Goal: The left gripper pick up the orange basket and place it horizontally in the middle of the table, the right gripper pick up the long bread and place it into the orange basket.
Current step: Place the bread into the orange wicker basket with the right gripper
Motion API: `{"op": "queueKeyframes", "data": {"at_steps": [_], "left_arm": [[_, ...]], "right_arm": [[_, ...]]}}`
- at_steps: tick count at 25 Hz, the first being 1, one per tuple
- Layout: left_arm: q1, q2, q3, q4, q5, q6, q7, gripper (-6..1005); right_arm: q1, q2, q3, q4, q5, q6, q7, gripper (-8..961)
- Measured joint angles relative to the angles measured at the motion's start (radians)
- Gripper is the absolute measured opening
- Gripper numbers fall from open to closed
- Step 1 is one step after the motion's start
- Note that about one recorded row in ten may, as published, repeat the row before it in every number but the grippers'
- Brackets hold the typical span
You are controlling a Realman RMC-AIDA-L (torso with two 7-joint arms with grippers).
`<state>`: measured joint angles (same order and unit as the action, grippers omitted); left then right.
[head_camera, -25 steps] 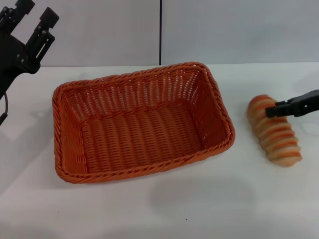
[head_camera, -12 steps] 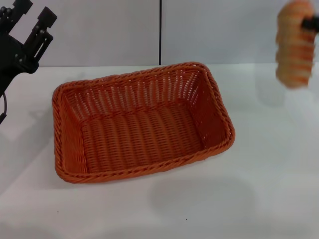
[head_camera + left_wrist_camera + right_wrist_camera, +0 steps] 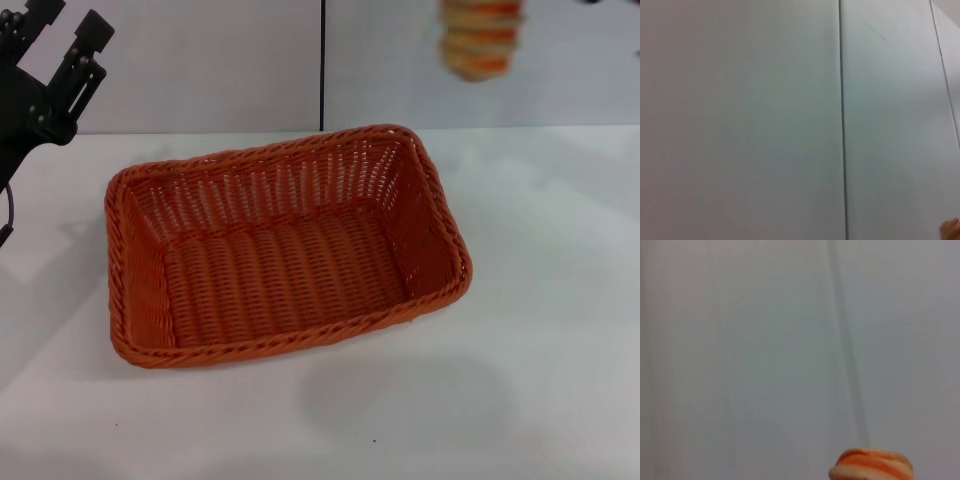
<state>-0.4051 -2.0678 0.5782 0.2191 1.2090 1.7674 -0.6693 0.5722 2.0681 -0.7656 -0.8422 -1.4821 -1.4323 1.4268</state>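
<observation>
The orange basket [image 3: 285, 250] lies lengthwise across the middle of the white table [image 3: 540, 330], and it is empty. The long bread [image 3: 483, 40] hangs high in the air above the basket's far right corner, with its upper part cut off by the head view's top edge. Its striped end [image 3: 871, 467] also shows in the right wrist view, so the right gripper carries it from the side, itself outside every view. My left gripper [image 3: 70, 25] is raised at the far left, clear of the basket, open and holding nothing.
A grey wall with a dark vertical seam [image 3: 322, 65] stands behind the table. Bare tabletop lies to the right of the basket and in front of it. The left wrist view shows that wall and a bit of the bread at its lower right corner.
The long bread was lifted off the table at the right and has moved up and leftward, toward the basket. The basket and the left gripper have stayed put.
</observation>
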Motion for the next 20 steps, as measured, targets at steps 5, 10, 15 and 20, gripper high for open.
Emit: {"op": "queueKeyframes", "data": {"at_steps": [5,10,15,20], "left_arm": [[0.003,0.000,0.000,-0.012,0.000,0.003,0.000,573],[0.005,0.000,0.000,-0.014,0.000,0.002,0.000,573],[0.006,0.000,0.000,-0.014,0.000,-0.001,0.000,573],[0.000,0.000,0.000,-0.014,0.000,-0.004,0.001,573]], "right_arm": [[0.104,0.004,-0.084,0.160,0.005,0.001,-0.083,195],[0.172,0.004,-0.236,0.223,0.007,0.013,-0.092,159],[0.190,0.004,-0.334,0.237,0.002,0.026,-0.068,269],[0.169,0.005,-0.335,0.237,0.000,0.026,-0.065,445]]}}
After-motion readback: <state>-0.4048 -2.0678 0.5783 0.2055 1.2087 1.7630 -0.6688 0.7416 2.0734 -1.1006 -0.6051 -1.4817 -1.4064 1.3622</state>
